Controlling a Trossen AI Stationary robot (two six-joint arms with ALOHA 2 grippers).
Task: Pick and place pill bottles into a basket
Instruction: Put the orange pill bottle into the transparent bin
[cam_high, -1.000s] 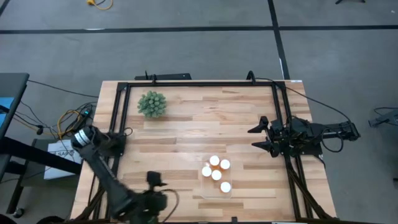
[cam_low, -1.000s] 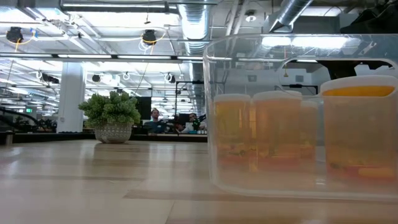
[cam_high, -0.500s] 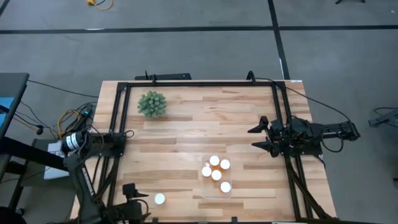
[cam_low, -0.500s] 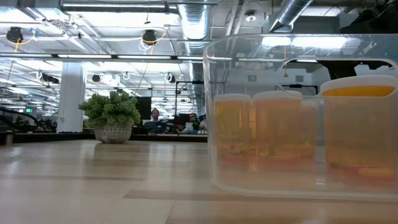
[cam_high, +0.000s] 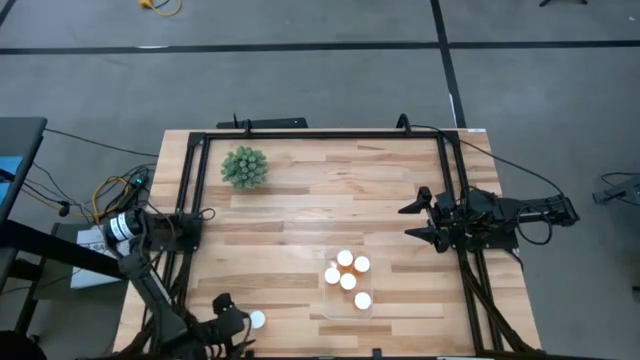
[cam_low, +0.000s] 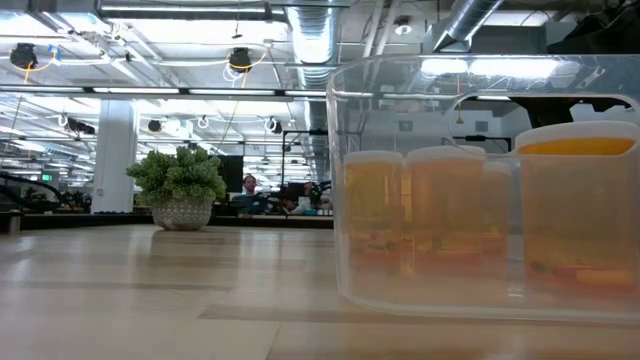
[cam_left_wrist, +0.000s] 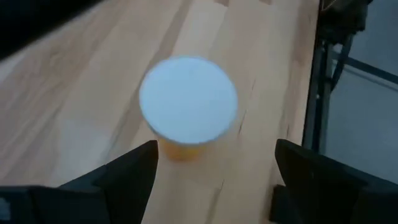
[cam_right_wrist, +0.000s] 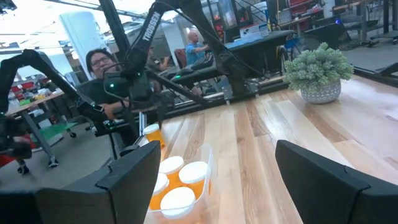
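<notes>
Since five bottles (cam_high: 347, 277) fill the basket (cam_high: 325, 300), my left tool (cam_left_wrist: 214, 171) approaches the last bottle (cam_left_wrist: 188, 102), fingers released; right tool (cam_high: 412, 220) waits, also released.

Open tabletop (cam_high: 300, 225) lies between the plant (cam_high: 244, 167) near the far left corner and the basket (cam_high: 349, 280) near the front. The lone pill bottle (cam_high: 257, 320) stands apart from the basket, with bare wood between them. The black frame (cam_high: 320, 134) borders the edges.
</notes>
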